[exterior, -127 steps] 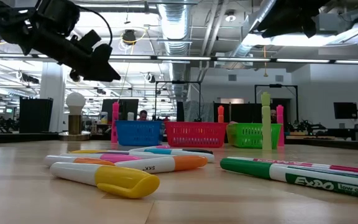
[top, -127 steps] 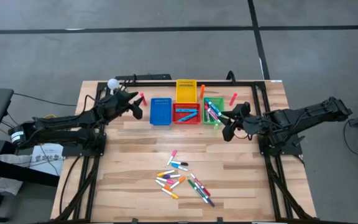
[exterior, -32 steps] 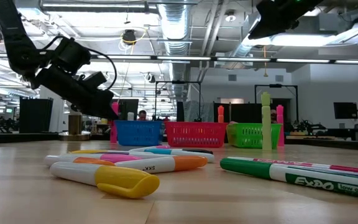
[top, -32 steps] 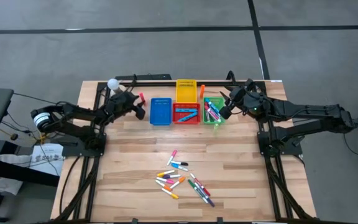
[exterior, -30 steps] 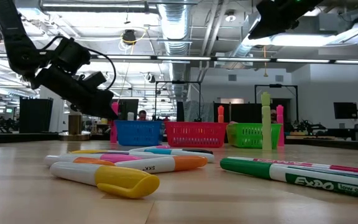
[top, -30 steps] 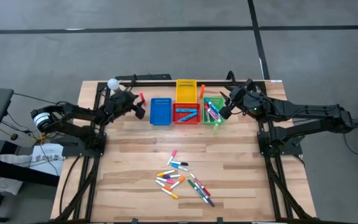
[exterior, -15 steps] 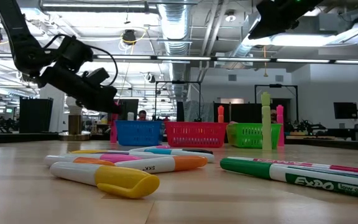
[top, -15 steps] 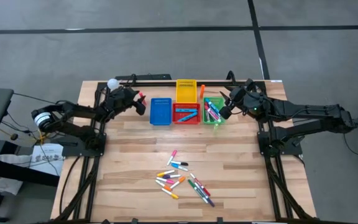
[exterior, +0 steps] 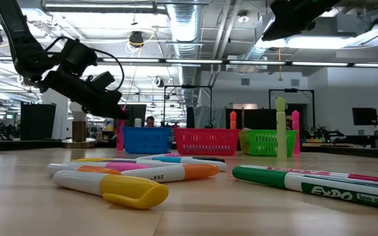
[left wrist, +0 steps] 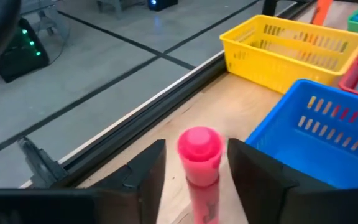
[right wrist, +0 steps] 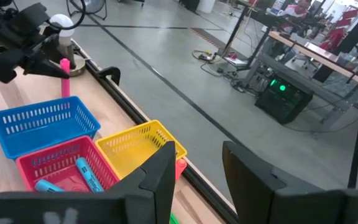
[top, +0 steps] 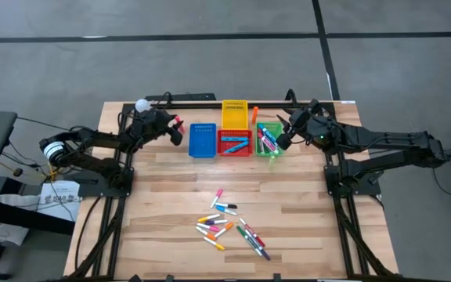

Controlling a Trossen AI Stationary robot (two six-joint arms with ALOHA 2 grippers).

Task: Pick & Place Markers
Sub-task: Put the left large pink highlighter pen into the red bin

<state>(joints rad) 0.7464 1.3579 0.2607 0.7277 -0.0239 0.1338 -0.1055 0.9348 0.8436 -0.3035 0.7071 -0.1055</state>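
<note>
Several markers (top: 229, 227) lie in a loose pile on the near middle of the table, large in the low view (exterior: 136, 178). One pink marker (top: 179, 123) stands upright on its end left of the blue bin (top: 202, 139). My left gripper (top: 176, 129) is open, with one finger on each side of this marker's cap (left wrist: 199, 149) and a gap showing on both sides. My right gripper (top: 282, 141) hangs open above the green bin (top: 268, 139), which holds several markers. Nothing is between its fingers (right wrist: 197, 168).
A red bin (top: 234, 142) with blue markers and a yellow bin (top: 234, 113) stand between the blue and green ones. An upright orange marker (top: 254, 115) and a pink one (top: 294, 124) stand near the far rail. A white ball lamp (top: 142, 105) is behind my left gripper.
My left gripper has swung slightly toward the table's far edge and come down beside the upright pink marker, which stays standing.
</note>
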